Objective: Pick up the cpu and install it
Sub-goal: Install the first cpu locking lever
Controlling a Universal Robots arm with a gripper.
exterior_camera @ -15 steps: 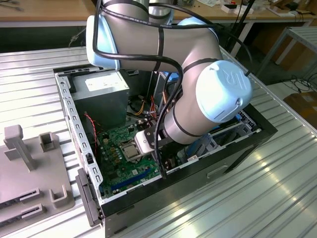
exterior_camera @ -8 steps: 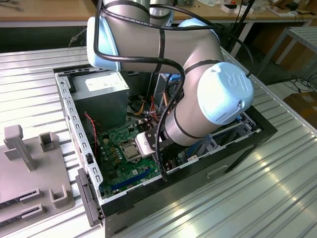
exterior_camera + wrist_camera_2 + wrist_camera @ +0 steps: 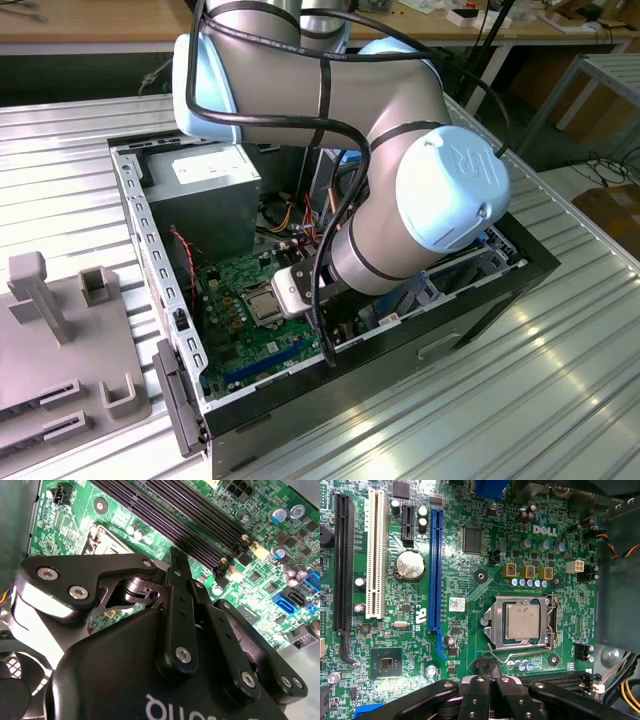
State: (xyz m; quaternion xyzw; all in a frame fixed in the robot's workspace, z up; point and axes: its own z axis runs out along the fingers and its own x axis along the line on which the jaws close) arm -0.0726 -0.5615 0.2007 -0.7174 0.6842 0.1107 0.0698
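Silver-grey cpu (image 3: 522, 622) lying in the motherboard's socket frame (image 3: 490, 625) while the gripper (image 3: 490, 672) is hovering close above the board.

In the first wrist view the chip is sitting flat inside the square metal frame, whose retaining lever (image 3: 507, 656) is running along the edge nearest the fingers. The fingers are drawn together to a narrow tip and are holding nothing visible. The chip is lying just beyond that tip and slightly to one side, apart from it, with the lever between them. Being square, it is offering no long axis. In the exterior view the arm (image 3: 400, 200) is reaching down into the open computer case (image 3: 480, 300), which is resting on the ribbed metal tabletop (image 3: 520, 400), and the socket is appearing beside the wrist.
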